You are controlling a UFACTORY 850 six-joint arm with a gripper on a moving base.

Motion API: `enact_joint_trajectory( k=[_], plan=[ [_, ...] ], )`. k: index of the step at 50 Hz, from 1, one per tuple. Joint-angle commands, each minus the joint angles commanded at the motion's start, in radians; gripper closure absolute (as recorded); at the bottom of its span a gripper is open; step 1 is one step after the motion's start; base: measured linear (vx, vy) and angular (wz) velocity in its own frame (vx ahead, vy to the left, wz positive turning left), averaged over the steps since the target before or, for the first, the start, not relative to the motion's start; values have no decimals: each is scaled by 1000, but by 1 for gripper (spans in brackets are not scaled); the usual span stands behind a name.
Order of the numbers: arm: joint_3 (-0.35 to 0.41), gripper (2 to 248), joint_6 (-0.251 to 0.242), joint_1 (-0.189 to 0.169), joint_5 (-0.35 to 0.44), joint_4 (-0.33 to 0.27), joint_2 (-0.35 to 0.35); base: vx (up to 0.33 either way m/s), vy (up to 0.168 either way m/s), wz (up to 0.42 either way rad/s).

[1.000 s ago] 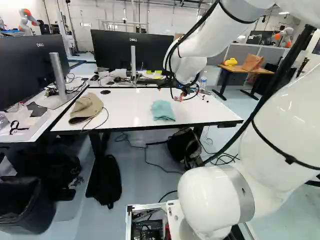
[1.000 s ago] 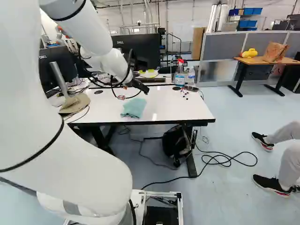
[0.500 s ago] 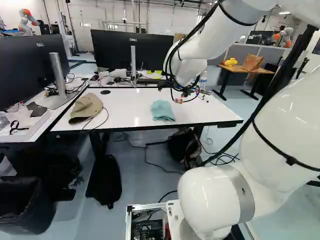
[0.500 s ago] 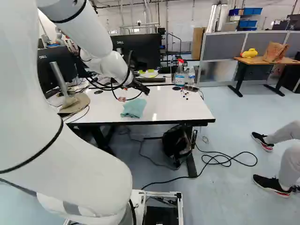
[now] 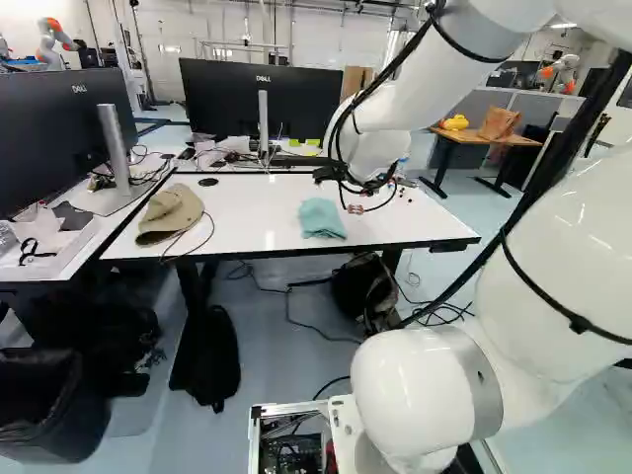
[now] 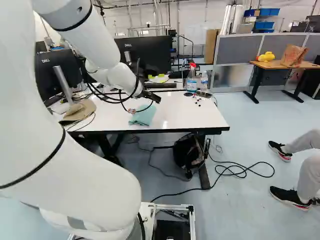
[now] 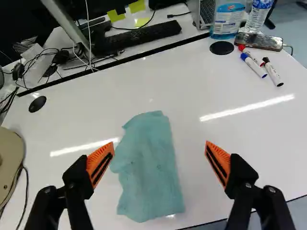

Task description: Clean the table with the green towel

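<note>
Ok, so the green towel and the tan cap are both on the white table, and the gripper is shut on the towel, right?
Not quite: the gripper is open. The wrist view shows its fingers wide apart, not closed on the green towel. The rest holds: towel and tan cap both lie on the white table.

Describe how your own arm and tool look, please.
My arm is glossy white with thick, rounded joints, a grey ring near the base, thin black straps and black cables running along it. My tool is black, with two angular fingers carrying wedge-shaped orange pads, each with dark slots.
</note>
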Motion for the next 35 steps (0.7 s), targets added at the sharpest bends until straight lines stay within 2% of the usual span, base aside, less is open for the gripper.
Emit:
enact_joint_trajectory(
  k=[17, 35],
  plan=[
    [86, 3, 0, -3, 122, -40, 23, 0, 0, 0],
    [201, 3, 0, -6, 287, -95, 53, 0, 0, 0]
  ],
)
